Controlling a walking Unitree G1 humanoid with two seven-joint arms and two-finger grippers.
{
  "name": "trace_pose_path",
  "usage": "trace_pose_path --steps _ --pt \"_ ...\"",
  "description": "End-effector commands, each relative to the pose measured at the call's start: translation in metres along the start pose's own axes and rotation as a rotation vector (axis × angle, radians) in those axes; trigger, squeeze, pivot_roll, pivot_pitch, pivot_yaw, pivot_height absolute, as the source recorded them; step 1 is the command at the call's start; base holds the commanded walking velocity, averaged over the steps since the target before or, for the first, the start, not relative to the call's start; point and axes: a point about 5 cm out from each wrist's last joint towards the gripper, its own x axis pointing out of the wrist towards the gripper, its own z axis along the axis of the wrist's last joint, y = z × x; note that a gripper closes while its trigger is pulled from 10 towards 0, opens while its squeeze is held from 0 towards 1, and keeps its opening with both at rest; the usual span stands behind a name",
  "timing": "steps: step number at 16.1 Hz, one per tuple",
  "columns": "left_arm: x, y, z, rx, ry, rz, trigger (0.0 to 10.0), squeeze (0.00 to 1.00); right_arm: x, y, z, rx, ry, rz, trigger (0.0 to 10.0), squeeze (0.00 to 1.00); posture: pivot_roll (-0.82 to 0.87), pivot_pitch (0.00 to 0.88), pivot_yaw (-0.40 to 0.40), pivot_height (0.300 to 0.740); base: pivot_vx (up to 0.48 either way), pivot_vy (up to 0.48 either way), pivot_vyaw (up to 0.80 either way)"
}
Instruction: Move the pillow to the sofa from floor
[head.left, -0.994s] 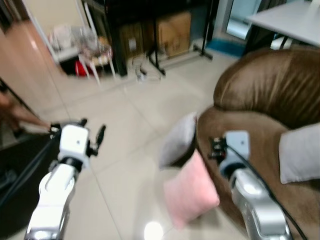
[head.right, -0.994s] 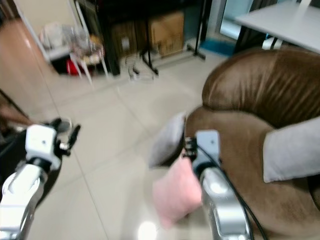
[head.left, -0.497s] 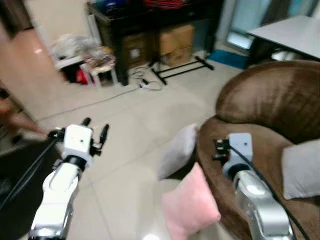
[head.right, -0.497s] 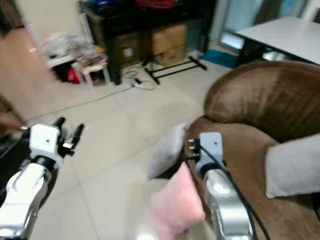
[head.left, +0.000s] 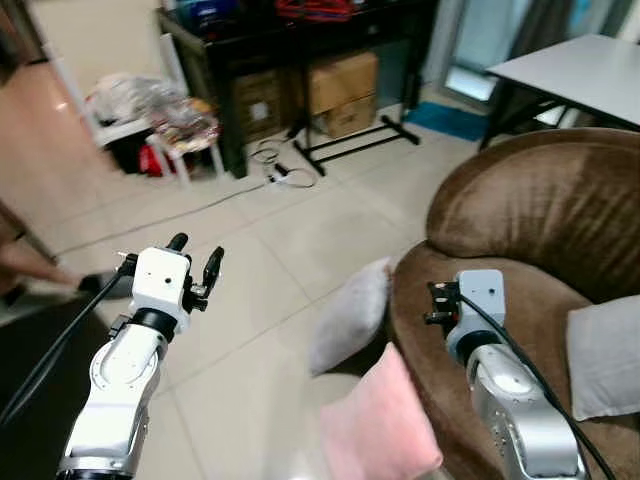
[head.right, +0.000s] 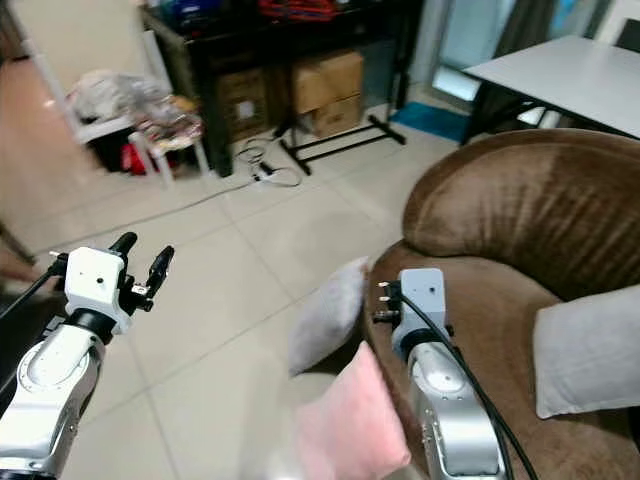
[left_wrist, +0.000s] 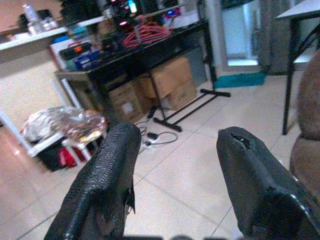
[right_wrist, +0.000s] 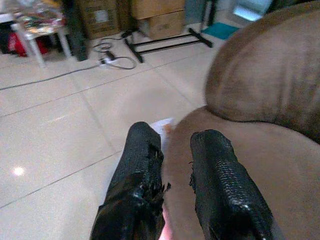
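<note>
Left eye view: the pink pillow (head.left: 380, 425) leaned on the floor at six o'clock against the sofa (head.left: 520, 230); a grey pillow (head.left: 350, 315) beside it risked being grabbed instead. Left wrist view: left gripper (left_wrist: 175, 165) gaped wide, empty. Right wrist view: right gripper (right_wrist: 175, 165) sat narrow, nothing held. Boxes (head.right: 320, 85) at twelve o'clock; contents hidden.

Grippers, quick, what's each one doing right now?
Left gripper: open, holding nothing.
Right gripper: open a little, holding nothing, above the sofa edge.
</note>
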Motion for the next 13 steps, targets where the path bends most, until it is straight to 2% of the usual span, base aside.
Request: trace_pose_path --steps 1,7,11,12,13 --pt "0.0013 -0.0038 0.0000 0.004 0.007 -0.022 10.0 0.00 0.0006 -0.0042 0.0033 0.004 -0.005 -0.011 10.0 0.00 -0.13 0.000 0.043 0.740 0.000 0.000 0.00" --pt "-0.0015 -0.0068 -0.0040 0.036 0.023 -0.024 10.0 0.00 0.0026 -0.0042 0.0031 0.000 -0.004 -0.001 10.0 0.00 -0.12 0.000 0.031 0.675 0.000 0.000 0.00" --pt "-0.0029 -0.0061 -0.0066 -0.002 0.044 -0.002 10.0 0.00 0.0033 -0.0017 0.0033 0.025 -0.006 0.026 10.0 0.00 -0.12 0.000 0.028 0.630 0.000 0.000 0.00" --pt "-0.0029 -0.0060 -0.0071 -0.013 0.050 0.001 10.0 0.00 0.0027 -0.0013 0.0048 0.026 -0.013 0.027 10.0 1.00 -0.12 0.000 0.029 0.621 0.000 0.000 0.00" --pt "-0.0031 -0.0065 -0.0077 -0.034 0.055 -0.006 10.0 0.72 0.0025 -0.0011 0.0056 -0.001 -0.018 0.035 10.0 1.00 -0.12 0.000 0.029 0.616 0.000 0.000 0.00"
